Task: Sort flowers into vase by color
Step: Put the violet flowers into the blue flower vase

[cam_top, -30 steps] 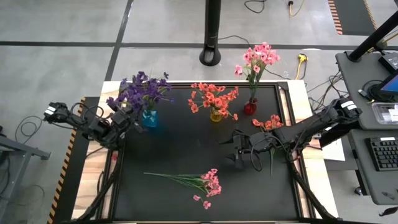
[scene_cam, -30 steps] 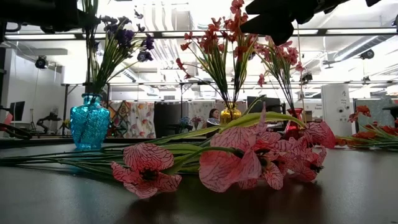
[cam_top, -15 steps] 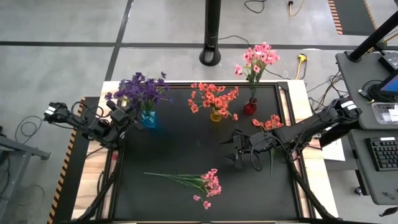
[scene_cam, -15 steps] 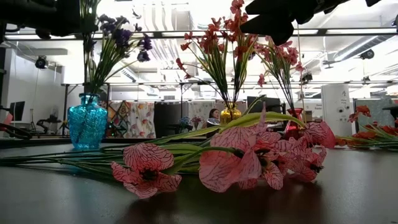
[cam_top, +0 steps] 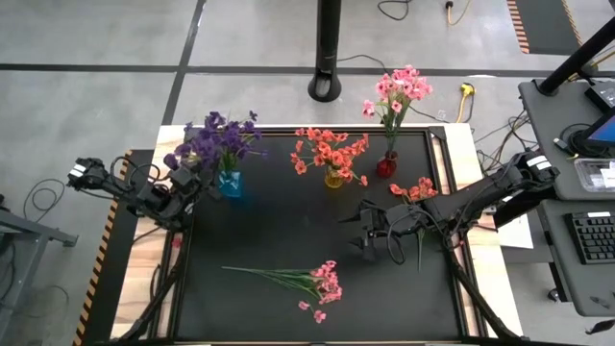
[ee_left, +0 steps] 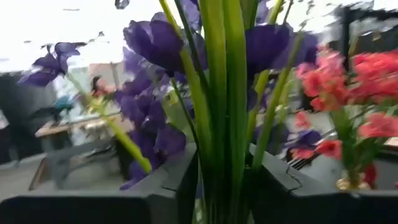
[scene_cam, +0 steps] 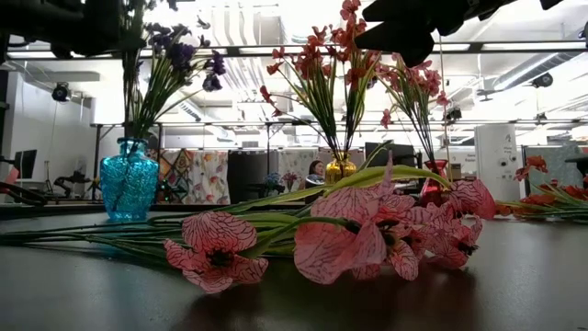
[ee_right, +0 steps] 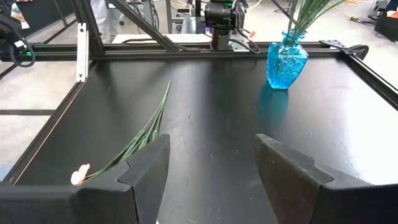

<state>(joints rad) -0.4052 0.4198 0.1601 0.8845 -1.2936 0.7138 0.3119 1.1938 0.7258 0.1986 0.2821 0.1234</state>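
Purple flowers (cam_top: 219, 139) in blue vase (cam_top: 231, 183), left hand (cam_top: 189, 179) beside.

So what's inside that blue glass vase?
The blue glass vase holds purple flowers on green stems; the stems' lower ends inside can't be made out.

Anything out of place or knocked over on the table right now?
Nothing is knocked over: the blue vase, yellow vase and red vase all stand upright. Two sprays lie unsorted: a pink spray flat on the mat near the front, and an orange-red spray at the right edge by the right arm.
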